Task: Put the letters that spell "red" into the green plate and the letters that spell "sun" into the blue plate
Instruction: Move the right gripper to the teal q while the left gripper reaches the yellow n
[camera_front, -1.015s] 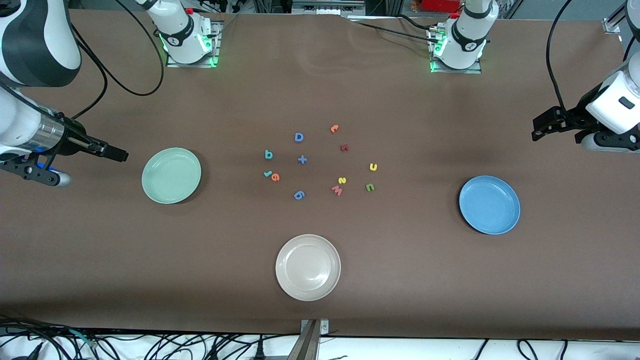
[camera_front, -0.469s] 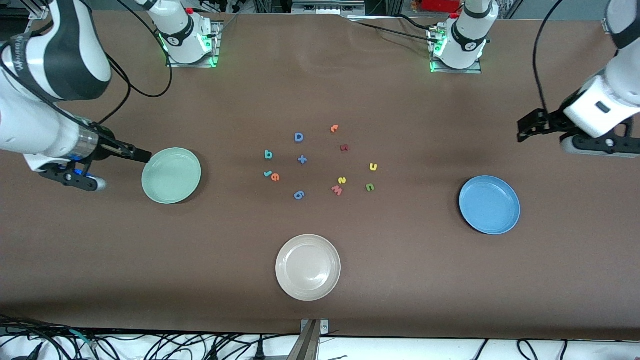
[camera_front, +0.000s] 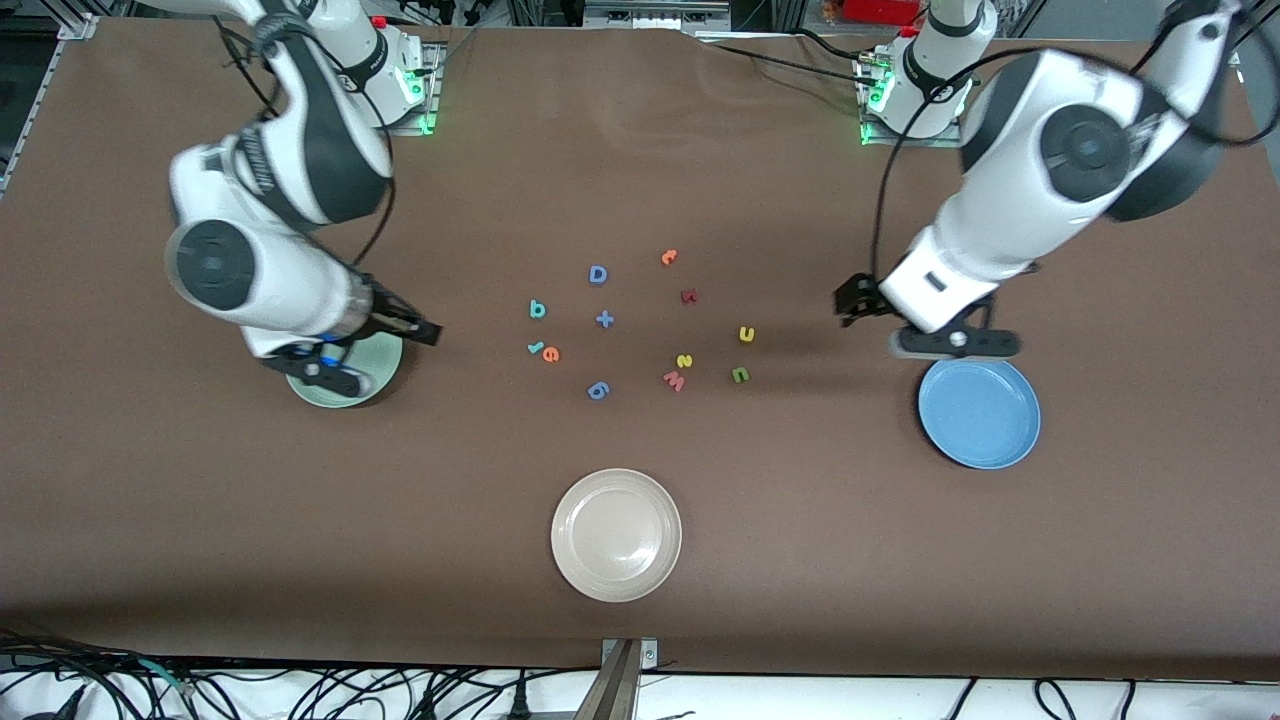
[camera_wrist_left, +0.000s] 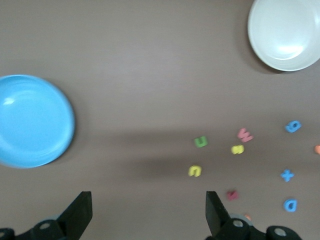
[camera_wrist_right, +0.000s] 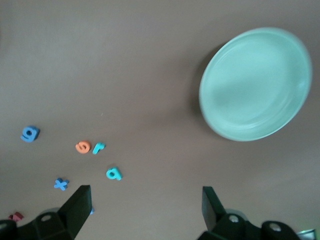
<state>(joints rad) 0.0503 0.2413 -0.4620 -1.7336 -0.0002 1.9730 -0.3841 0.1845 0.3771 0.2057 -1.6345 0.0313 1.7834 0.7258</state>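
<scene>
Right gripper (camera_wrist_right: 145, 210) and left gripper (camera_wrist_left: 149, 212), half-hidden from the front, show spread, empty fingers in wrist views.

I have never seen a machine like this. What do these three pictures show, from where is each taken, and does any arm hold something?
Two robot arms stand at a brown table. One picture looks down from a high camera facing them; the other two come from cameras on the arms' wrists. The left gripper hangs open near the blue plate. The right gripper hangs open by the green plate. Neither holds anything. Between the plates lie small foam letters, none yet on a plate. A cream-white plate sits nearer the high camera.
</scene>
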